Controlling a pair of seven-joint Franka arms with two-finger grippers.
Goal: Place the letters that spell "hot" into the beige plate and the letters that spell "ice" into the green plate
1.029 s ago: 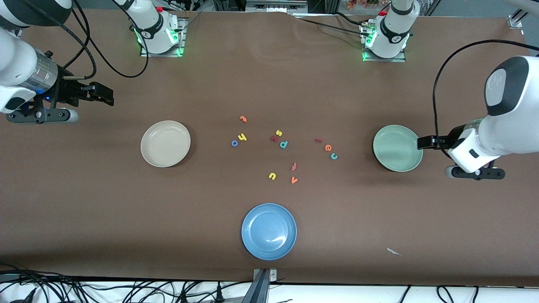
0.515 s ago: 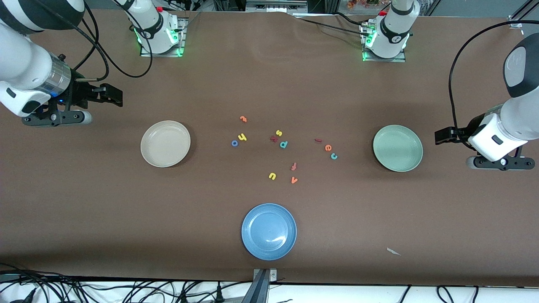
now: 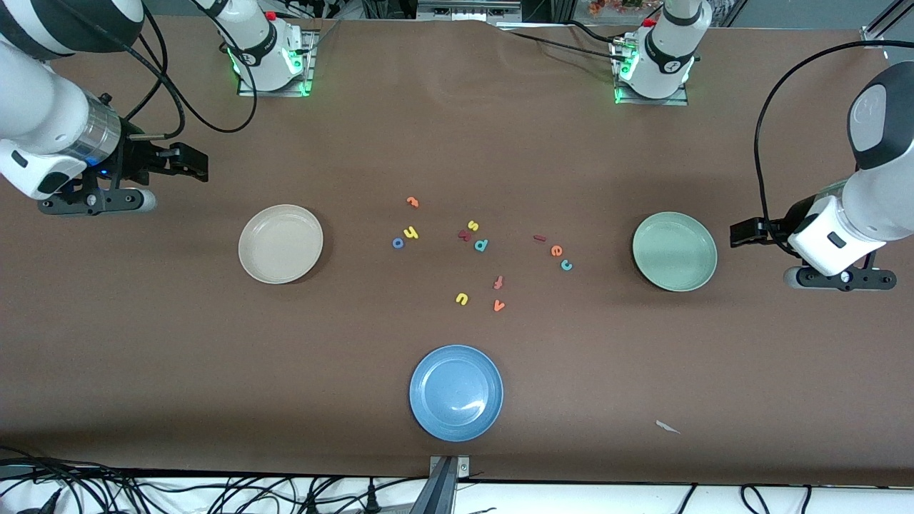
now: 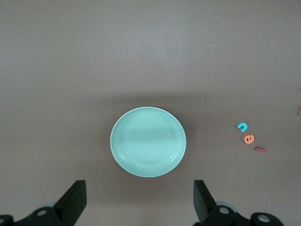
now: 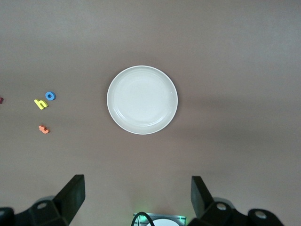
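In the middle of the table we count twelve loose foam letters and three plates. The yellow "h" (image 3: 410,233), blue "o" (image 3: 398,243) and orange "t" (image 3: 412,202) lie nearer the beige plate (image 3: 280,244); the red "i" (image 3: 540,238), orange "e" (image 3: 556,250) and teal "c" (image 3: 566,265) lie nearer the green plate (image 3: 674,251). The blue plate (image 3: 456,392) sits nearest the front camera. We see the right gripper (image 3: 191,163) up beside the beige plate, jaws apart, and the left gripper (image 3: 742,234) beside the green plate, jaws apart, every letter well apart from both.
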